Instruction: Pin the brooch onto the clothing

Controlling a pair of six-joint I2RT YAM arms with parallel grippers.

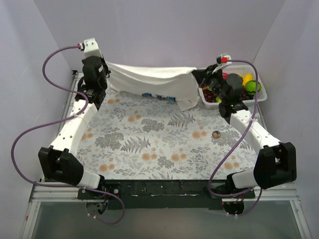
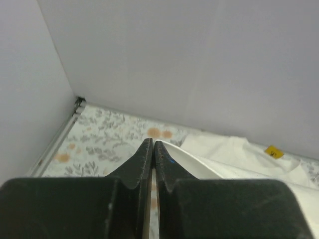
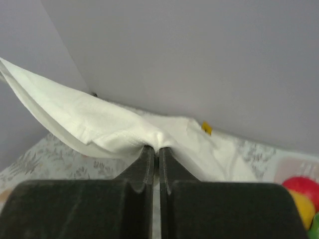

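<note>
The white T-shirt [image 1: 149,79] hangs stretched between my two grippers at the back of the table, its lower edge resting on the floral cloth. My left gripper [image 1: 105,70] is shut on the shirt's left end; in the left wrist view the jaws [image 2: 153,144] are closed with white cloth [image 2: 234,157] coming out at the tips. My right gripper [image 1: 200,77] is shut on the right end; in the right wrist view [image 3: 156,148] the cloth [image 3: 99,124] bunches over the tips. The brooch [image 1: 216,134], small and dark, lies on the table right of centre, apart from both grippers.
A white basket [image 1: 262,95] of colourful toy fruit stands at the back right, just behind my right wrist. The table is covered by a floral cloth [image 1: 149,144]. White walls close in the back and sides. A small yellow tag [image 2: 273,152] shows on the shirt.
</note>
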